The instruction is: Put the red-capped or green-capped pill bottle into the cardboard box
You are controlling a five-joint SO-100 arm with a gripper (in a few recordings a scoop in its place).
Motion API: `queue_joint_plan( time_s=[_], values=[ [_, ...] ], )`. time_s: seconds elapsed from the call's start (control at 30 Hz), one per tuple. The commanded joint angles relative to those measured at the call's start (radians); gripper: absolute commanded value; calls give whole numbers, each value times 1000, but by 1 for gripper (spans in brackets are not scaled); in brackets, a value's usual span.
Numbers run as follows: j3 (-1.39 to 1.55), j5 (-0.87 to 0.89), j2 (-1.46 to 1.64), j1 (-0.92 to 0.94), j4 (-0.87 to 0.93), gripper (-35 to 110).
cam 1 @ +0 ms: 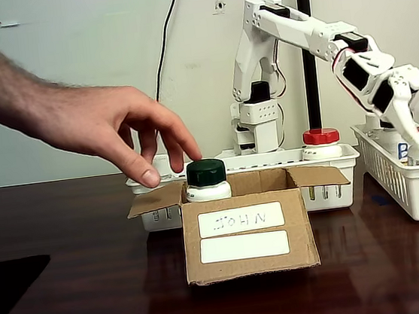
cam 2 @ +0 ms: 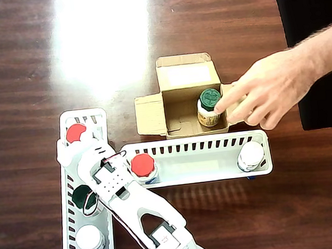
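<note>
The cardboard box (cam 1: 247, 232) sits at lower centre of the fixed view, a green-capped pill bottle (cam 1: 207, 180) upright inside, a person's hand (cam 1: 108, 127) reaching beside its cap. The gripper (cam 2: 79, 146) hangs over the right-hand basket in the fixed view, well apart from the bottle; I cannot tell how its jaws stand.

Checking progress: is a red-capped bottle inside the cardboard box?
No, the bottle standing in the box has a green cap.

Lab bench — robot arm (cam 1: 309, 36), sorting baskets (cam 1: 405, 180)
</note>
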Motion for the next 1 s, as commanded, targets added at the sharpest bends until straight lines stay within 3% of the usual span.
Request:
queue_joint_plan(
  time_s=[0.0,0.23,0.3,0.57,0.73,0.97],
  values=[
    [26,20,140,-11,-35,66],
    [63,40,155,17,-49,65],
    [63,41,155,17,-49,59],
    [55,21,193,26,-41,-8],
    [-18,-18,236,29,63,6],
    [-282,-106,262,2,330,-1]
  ],
)
